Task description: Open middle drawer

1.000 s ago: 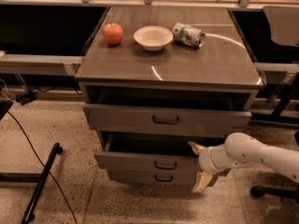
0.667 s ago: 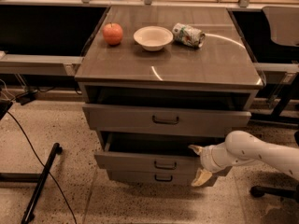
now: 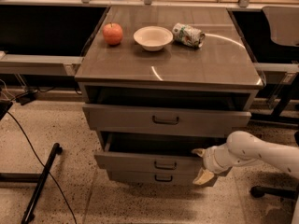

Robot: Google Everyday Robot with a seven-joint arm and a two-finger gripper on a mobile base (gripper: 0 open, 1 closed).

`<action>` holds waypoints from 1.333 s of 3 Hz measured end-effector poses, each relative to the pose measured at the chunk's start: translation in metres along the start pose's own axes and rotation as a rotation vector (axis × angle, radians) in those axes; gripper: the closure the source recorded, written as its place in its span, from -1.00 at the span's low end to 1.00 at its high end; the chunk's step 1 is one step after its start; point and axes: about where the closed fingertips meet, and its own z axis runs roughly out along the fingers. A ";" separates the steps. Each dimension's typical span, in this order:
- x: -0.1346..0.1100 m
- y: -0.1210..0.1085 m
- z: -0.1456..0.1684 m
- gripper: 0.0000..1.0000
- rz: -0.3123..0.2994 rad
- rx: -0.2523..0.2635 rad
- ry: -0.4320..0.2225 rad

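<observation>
Grey middle drawer [image 3: 135, 163] sat pulled out, 6 o'clock of desk [image 3: 210, 64]; gripper [image 3: 202, 164], spread wide, stayed at its 3 o'clock end. Little shifted: gripper was closing on the drawer's front.

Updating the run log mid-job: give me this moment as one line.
middle drawer partly out | tool open, at its front's right end | top drawer also out
</observation>
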 end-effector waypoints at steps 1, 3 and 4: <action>0.001 0.000 0.000 -0.34 0.003 -0.001 0.001; -0.002 0.008 -0.008 0.02 -0.002 -0.006 -0.002; -0.007 0.019 -0.008 0.08 -0.006 -0.032 -0.052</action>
